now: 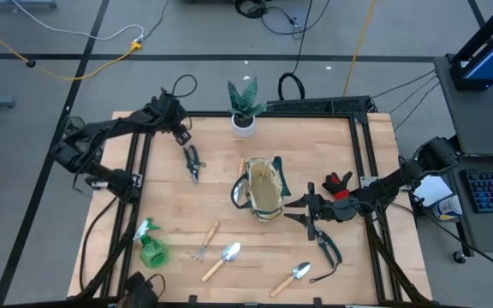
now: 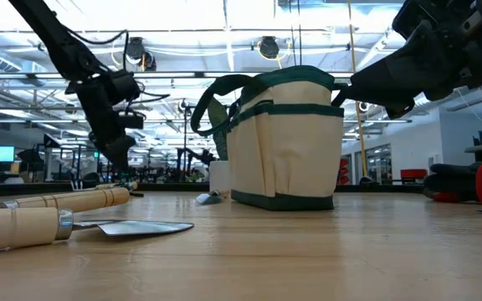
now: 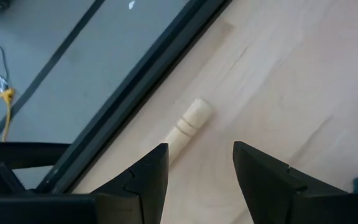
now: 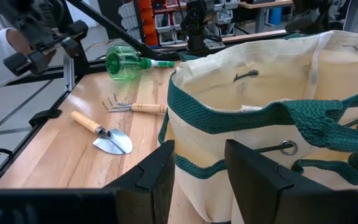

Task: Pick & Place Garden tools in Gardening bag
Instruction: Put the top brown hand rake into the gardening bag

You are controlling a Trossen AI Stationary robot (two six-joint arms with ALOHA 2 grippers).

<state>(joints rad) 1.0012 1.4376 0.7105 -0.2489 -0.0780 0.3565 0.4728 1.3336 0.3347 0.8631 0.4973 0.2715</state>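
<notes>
- The right gripper (image 1: 296, 211) waits beside the gardening bag (image 1: 265, 190), fingers apart, holding nothing.
- The left gripper (image 1: 181, 130), fingers apart, hovers near the pruners (image 1: 193, 162).
- Next, I think: lower and grasp the wooden handle below.

No readable text, seemingly.

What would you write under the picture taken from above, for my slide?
Right hand open beside the gardening bag; trowels, fork, pruners and spray bottle lie on the table.
</notes>
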